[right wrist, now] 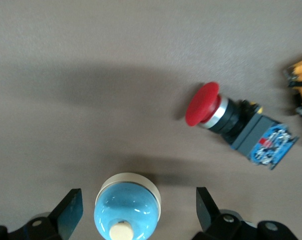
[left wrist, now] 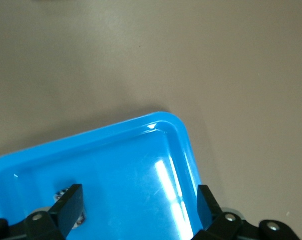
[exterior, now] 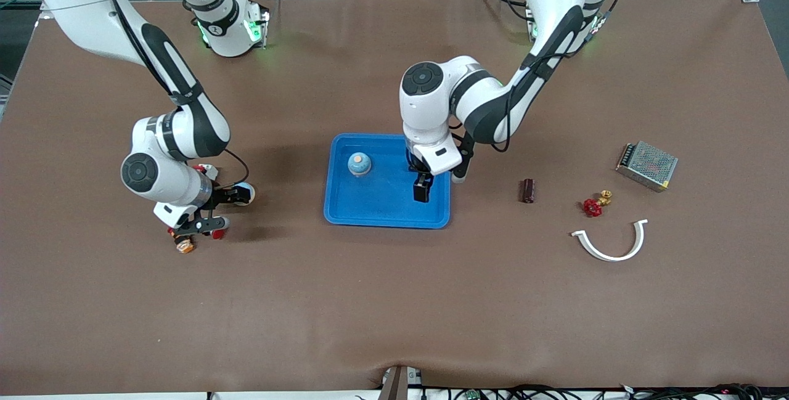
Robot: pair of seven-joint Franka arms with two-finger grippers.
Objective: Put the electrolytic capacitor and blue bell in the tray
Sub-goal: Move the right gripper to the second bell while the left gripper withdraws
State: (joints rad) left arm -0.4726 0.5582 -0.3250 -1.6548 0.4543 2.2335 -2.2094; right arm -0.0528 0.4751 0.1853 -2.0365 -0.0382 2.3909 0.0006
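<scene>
Front view: left claw (exterior: pixel 422 189) apart over tray (exterior: pixel 345 212) rim; right claw (exterior: pixel 198 225) apart.

The table (exterior: pixel 370 301) is a flat, dull brown all over. On it the tray (exterior: pixel 370 203) is a bright glossy blue, catching white glare. The bell (exterior: pixel 359 164) in it is a paler blue with a cream knob on top. A second bell (right wrist: pixel 126 207) of the same pale blue has a cream base and knob. The push button (right wrist: pixel 203 103) has a red cap, a silver collar and a black body. The capacitor (exterior: pixel 527 190) is dark maroon. The valve (exterior: pixel 593 206) has a red wheel and a brass body. The curved strip (exterior: pixel 610 246) is white, and the metal box (exterior: pixel 647 165) is grey with a fine mesh pattern.
</scene>
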